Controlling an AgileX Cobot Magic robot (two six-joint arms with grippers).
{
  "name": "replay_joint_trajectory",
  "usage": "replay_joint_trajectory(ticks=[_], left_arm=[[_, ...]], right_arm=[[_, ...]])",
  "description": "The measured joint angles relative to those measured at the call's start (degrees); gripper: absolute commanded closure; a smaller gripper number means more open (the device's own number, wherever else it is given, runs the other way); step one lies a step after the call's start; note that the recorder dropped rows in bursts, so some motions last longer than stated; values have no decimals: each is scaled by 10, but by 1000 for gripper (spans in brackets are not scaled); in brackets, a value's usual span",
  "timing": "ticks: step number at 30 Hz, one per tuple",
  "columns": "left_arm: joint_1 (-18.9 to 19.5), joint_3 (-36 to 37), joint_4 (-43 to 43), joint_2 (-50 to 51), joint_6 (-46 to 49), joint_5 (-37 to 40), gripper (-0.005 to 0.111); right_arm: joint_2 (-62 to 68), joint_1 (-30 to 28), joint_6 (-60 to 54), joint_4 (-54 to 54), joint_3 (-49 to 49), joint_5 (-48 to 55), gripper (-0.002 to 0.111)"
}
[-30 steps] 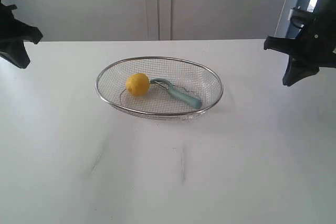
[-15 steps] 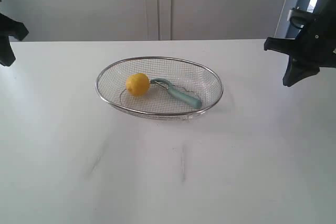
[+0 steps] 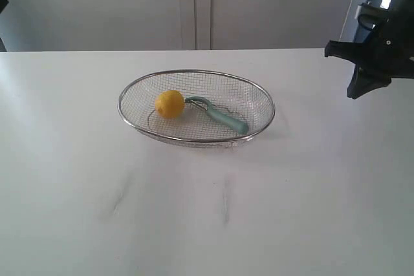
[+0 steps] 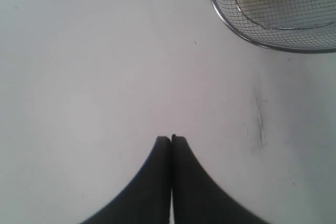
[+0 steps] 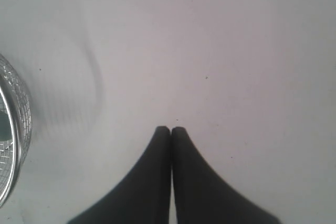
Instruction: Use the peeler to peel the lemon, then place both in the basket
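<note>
Yellow lemon [image 3: 169,103] and teal-handled peeler [image 3: 223,117] lie side by side inside the wire-mesh basket [image 3: 194,71]; left end effector [image 4: 171,138] and right end effector [image 5: 170,128] are closed, empty, above the white desk [image 3: 207,211].

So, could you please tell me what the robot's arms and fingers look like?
The left gripper and the right gripper look alike: each has two matte black fingers, broad at the base and curving in to narrow, blunt tips, with no markings or cables showing. In the exterior view the right arm is black and angular.
</note>
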Motion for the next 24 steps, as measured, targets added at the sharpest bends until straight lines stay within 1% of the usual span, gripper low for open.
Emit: replay_joint_trajectory(ticks=[14, 18, 22, 24], left_arm=[[0, 0, 0, -2, 1, 0, 107], [0, 0, 20, -2, 1, -1, 107], [0, 3, 26, -7, 1, -18, 107], [0, 32, 23, -30, 1, -57, 107]], right_arm=[[0, 0, -1, 0, 0, -3, 108], [0, 0, -1, 0, 0, -3, 108], [0, 0, -1, 0, 0, -4, 108], [0, 0, -1, 0, 0, -4, 108]])
